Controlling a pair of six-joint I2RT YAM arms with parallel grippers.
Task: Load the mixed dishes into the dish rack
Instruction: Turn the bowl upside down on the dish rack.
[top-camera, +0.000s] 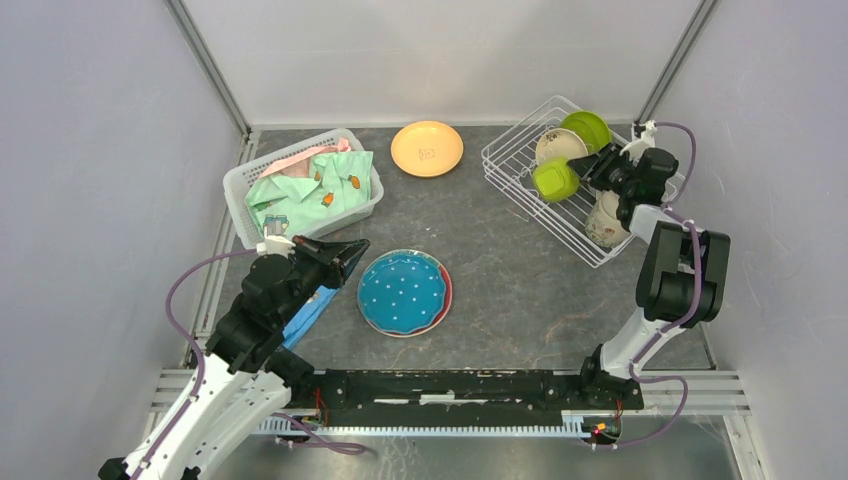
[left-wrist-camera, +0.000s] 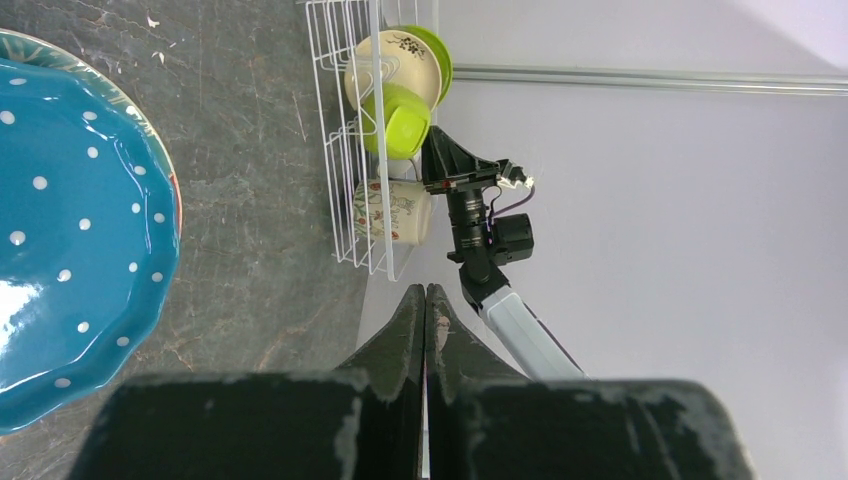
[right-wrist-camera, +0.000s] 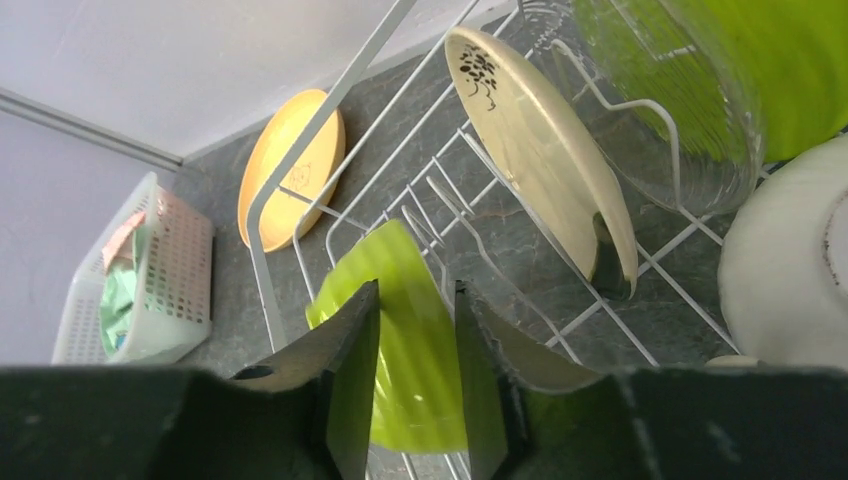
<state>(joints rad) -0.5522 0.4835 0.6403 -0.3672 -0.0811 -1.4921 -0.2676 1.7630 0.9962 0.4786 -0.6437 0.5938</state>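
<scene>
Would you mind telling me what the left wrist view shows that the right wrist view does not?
Only the left wrist: the blue dotted plate, the right arm and the shut left gripper. Only the right wrist: the orange plate and the clothes basket. Both: the dish rack, cream plate, lime-green bowl and right gripper.

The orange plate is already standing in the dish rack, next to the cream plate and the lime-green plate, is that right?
Not quite. The orange plate lies flat on the table, outside the dish rack, between it and the basket. The cream plate and the lime-green plate do stand in the rack. The top external view shows this.
</scene>
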